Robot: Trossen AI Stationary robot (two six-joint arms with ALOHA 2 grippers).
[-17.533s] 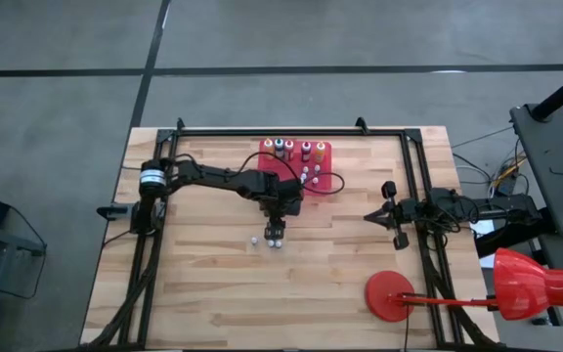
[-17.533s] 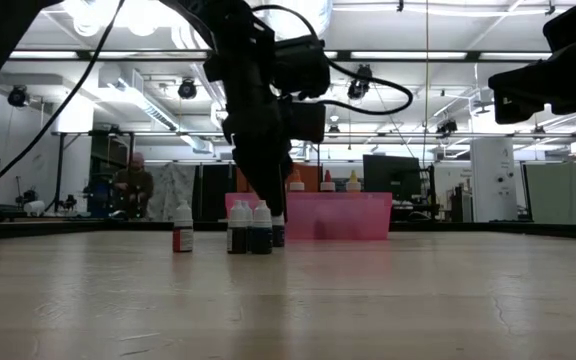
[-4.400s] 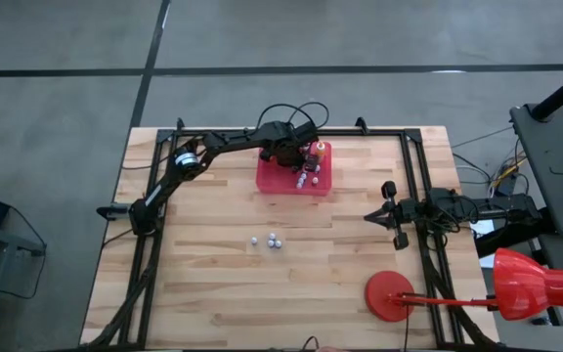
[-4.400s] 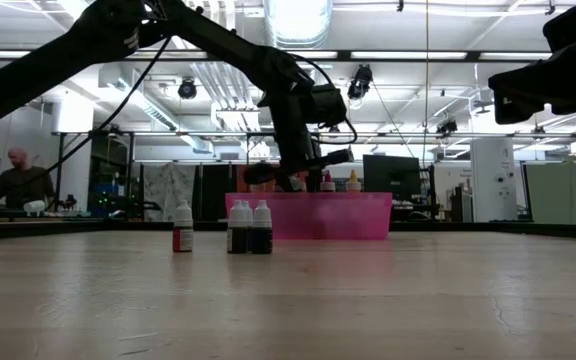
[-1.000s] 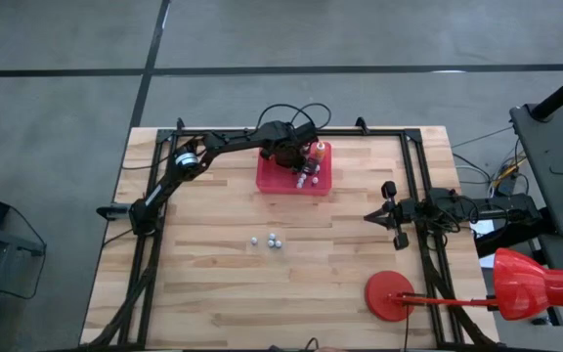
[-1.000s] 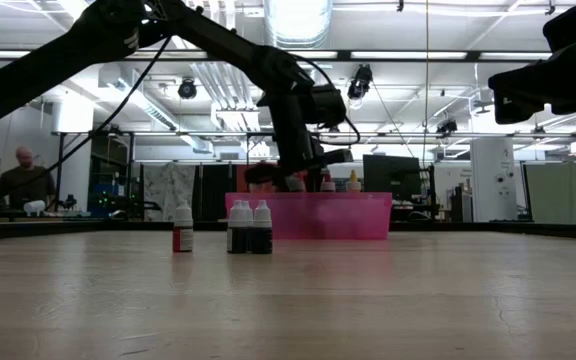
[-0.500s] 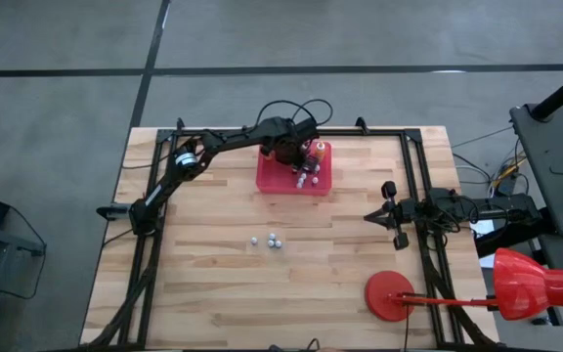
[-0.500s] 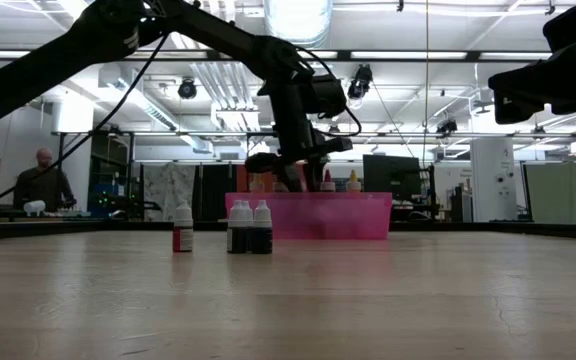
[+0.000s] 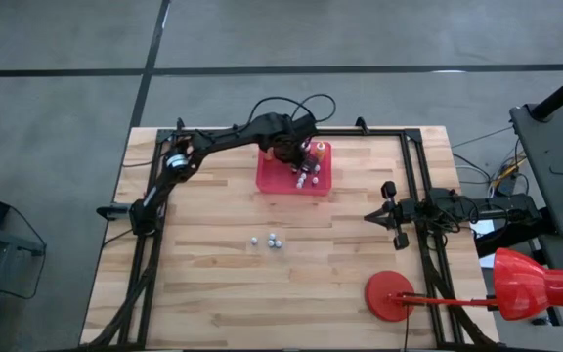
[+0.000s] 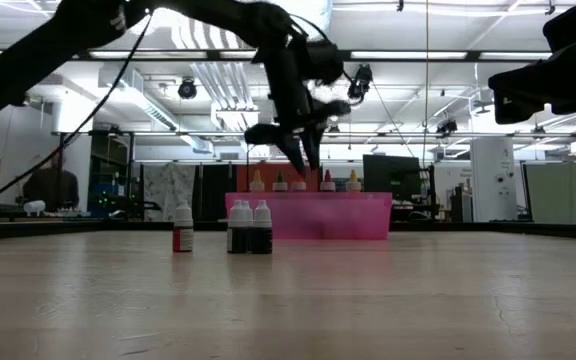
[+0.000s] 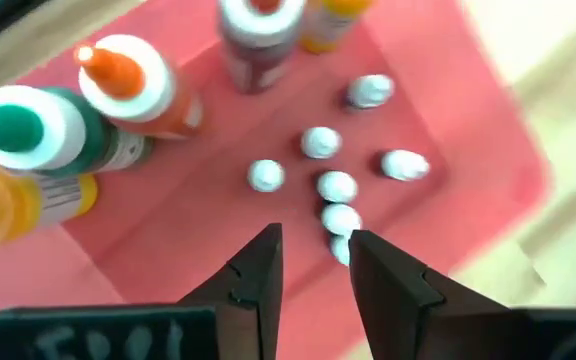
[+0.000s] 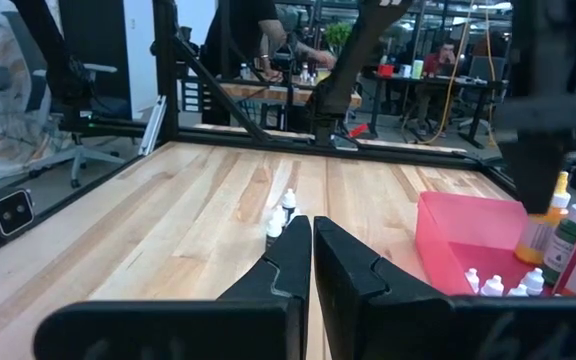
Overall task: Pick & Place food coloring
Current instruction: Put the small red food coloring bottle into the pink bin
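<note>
A red tray (image 9: 311, 181) stands at the table's far middle, pink in the low view (image 10: 353, 216). In it stand taller food coloring bottles with orange (image 11: 118, 80), green (image 11: 13, 125) and yellow caps, and several small white-capped ones (image 11: 336, 186). Four more small bottles (image 9: 274, 241) stand upright on the bare table nearer me, also in the low view (image 10: 250, 227). My left gripper (image 10: 304, 158) hangs well above the tray, pointing down, open, with nothing between its fingers (image 11: 313, 265). My right gripper (image 9: 371, 217) waits shut at the table's right (image 12: 311, 228).
A dark metal frame (image 9: 413, 166) runs along the table's edges. A red disc on a rod (image 9: 391, 293) lies at the near right corner. Bare wood lies between the tray and the four bottles. A person (image 10: 53, 185) stands in the room behind.
My left gripper has risen from low by the small bottles on the table to well above the tray, rolling a little as it went. The gap between its fingers has narrowed. One small bottle has left the table; the other bottles in the tray and on the table have stayed where they were.
</note>
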